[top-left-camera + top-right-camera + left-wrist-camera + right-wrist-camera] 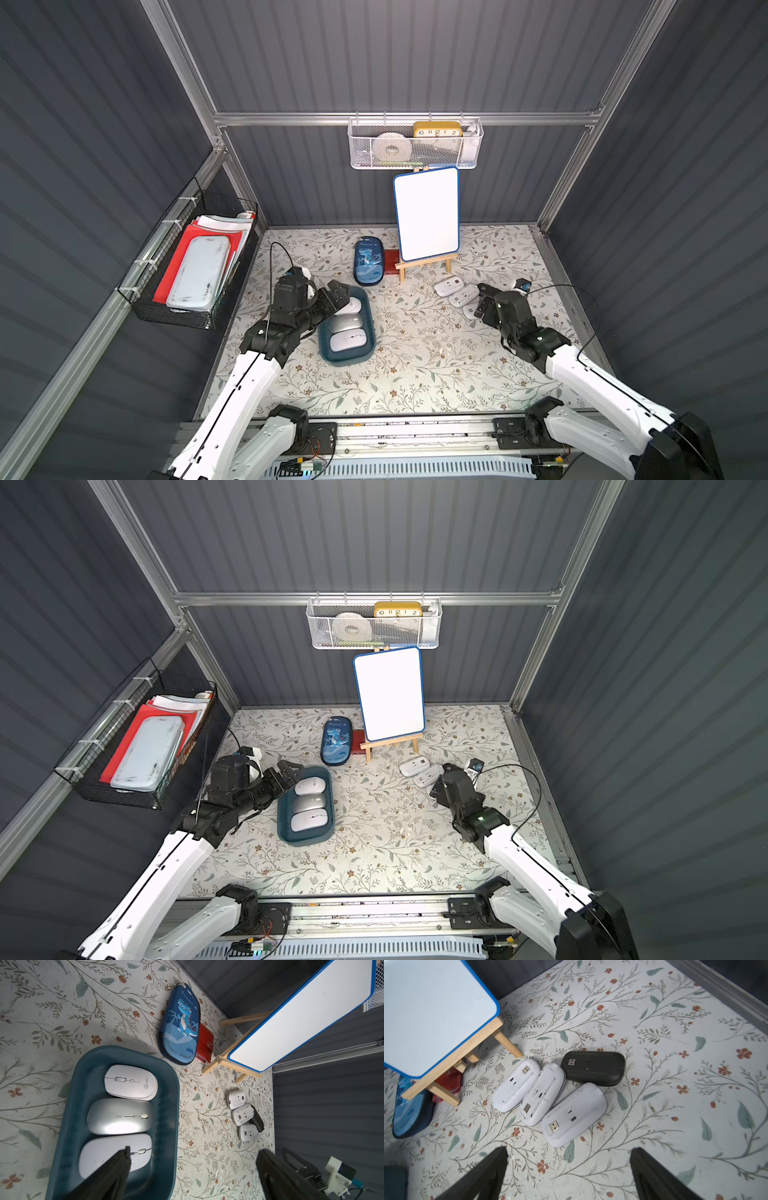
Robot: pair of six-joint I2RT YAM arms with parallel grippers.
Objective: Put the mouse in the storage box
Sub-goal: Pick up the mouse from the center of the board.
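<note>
Right gripper wide, empty, over flipped mice well apart from storage box. They lie packed and touching, so closing may shove neighbours. Left gripper wide, empty, above it.

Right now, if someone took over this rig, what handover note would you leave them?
Left hand: open, empty, above the storage box rim.
Right hand: open, empty, above the loose mice.
Done: three mice lie in the box, a silver mouse between two white.
Left: four mice lie bottom-up on the table by the easel, three white mice and one black mouse. The right hand looks placed to take the nearest white one next.
</note>
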